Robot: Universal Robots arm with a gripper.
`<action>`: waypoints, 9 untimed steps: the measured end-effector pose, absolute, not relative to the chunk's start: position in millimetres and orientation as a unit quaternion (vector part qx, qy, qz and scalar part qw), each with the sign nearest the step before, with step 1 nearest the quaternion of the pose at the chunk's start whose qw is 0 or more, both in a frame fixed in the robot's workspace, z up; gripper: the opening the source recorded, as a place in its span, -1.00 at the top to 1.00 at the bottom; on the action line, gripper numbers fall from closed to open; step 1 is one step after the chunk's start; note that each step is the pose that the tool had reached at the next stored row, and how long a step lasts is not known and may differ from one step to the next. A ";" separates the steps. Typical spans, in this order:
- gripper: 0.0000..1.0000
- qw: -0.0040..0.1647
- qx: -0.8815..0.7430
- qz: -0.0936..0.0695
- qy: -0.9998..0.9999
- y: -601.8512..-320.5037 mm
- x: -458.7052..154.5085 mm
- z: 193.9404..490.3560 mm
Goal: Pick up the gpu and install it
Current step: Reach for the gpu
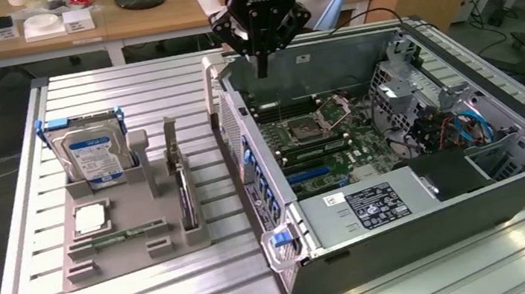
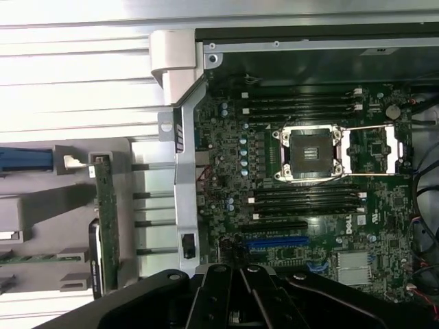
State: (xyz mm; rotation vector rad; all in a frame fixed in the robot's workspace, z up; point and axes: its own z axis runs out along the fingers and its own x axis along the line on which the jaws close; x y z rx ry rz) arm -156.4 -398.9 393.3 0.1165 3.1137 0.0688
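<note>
The gpu (image 1: 187, 197) stands on its edge in a slot of the grey holder tray (image 1: 135, 256), on the exterior view's left of the open computer case (image 1: 419, 195). In the wrist view the gpu (image 2: 106, 212) shows edge-on as a thin green board with a black block on one face. My gripper (image 1: 261, 64) hangs above the case's far corner, over the motherboard (image 1: 317, 136), well apart from the gpu. Its fingers are shut together with nothing between them. The gripper (image 2: 240, 281) also appears above the motherboard's blue slot (image 2: 278, 242).
The holder tray also carries a silver hard drive (image 1: 93, 156) with a blue-white label, a square processor chip (image 1: 91, 217) and a narrow green memory stick (image 1: 118, 237). Cables and drive cages fill the case's right side. A desk (image 1: 127, 21) with small items stands behind the slatted table.
</note>
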 end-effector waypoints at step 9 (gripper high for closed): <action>0.79 0.012 0.037 0.022 0.999 -399.0 -166.4 393.3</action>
